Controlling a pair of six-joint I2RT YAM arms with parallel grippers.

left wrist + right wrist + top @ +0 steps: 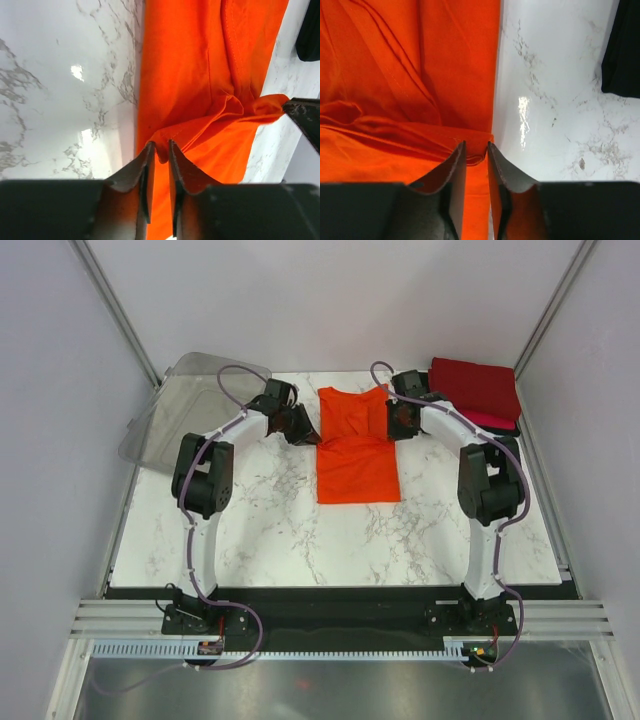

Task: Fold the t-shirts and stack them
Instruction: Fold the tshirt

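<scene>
The orange t-shirt (355,445) lies toward the counter's (270,530) twelve o'clock. The left end effector (160,146) at its nine and the right end effector (475,145) at three are both slightly apart over the fold's edge. Lift straight up, evenly, without snagging.

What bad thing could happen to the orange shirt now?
The edge of the orange shirt lies between the slightly parted fingers of the left gripper and right gripper; pulling away could snag it and undo the fold. The bunched crease may leave it lumpy for stacking.
</scene>
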